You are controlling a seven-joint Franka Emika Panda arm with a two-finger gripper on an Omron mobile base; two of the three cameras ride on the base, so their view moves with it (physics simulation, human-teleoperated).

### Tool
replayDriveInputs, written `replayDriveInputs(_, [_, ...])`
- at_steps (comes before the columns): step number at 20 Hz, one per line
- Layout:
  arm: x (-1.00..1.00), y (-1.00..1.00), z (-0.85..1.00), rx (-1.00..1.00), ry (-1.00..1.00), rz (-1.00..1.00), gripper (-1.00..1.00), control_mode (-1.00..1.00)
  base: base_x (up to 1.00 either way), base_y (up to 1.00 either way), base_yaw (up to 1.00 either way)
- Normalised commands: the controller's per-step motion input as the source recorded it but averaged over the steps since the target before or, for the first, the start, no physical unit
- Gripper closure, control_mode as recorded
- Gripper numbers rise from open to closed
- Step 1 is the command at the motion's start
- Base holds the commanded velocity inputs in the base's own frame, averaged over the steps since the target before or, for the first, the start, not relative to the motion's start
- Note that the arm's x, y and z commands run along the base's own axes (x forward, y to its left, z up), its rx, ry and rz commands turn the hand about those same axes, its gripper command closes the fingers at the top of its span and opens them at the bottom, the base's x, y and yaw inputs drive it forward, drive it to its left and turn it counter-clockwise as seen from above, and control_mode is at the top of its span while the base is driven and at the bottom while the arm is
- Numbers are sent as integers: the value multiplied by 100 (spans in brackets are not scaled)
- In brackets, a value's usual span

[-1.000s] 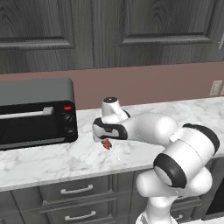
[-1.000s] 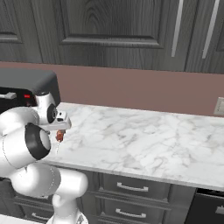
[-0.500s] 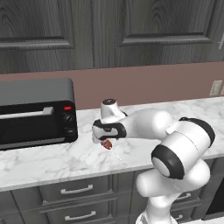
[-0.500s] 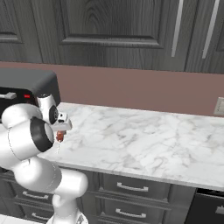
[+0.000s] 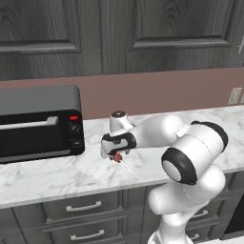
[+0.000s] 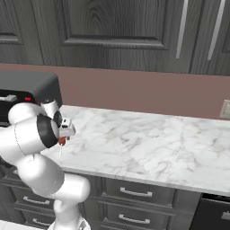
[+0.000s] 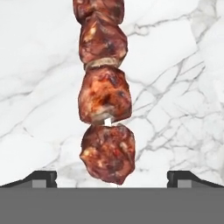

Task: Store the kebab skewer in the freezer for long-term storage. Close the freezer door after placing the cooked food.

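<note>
The kebab skewer (image 7: 105,94) lies flat on the marble counter (image 5: 52,178), just right of the black toaster oven (image 5: 38,121). The gripper (image 7: 112,179) hangs directly over it, jaws spread wide and holding nothing. In the hand view the skewer's long axis runs across the gap between the fingertips (image 7: 39,178), centred, so closing should pinch the meat from both sides.

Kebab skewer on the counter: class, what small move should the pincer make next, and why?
Probably close on the kebab skewer. In the hand view the pincer is open, its fingertips either side of the meat chunks, which lie on the marble counter. The skewer is not yet gripped, so closing comes before any lift.
</note>
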Motion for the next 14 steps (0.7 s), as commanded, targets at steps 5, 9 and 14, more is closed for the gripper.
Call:
replayDriveInputs(5, [21, 0, -20, 0, 0, 0, -100, -100, 0, 0, 0])
replayDriveInputs(9, [18, 1, -17, 0, 0, 0, -100, -100, 0, 0, 0])
replayDriveInputs(14, [18, 1, -20, 0, 0, 0, -100, -100, 0, 0, 0])
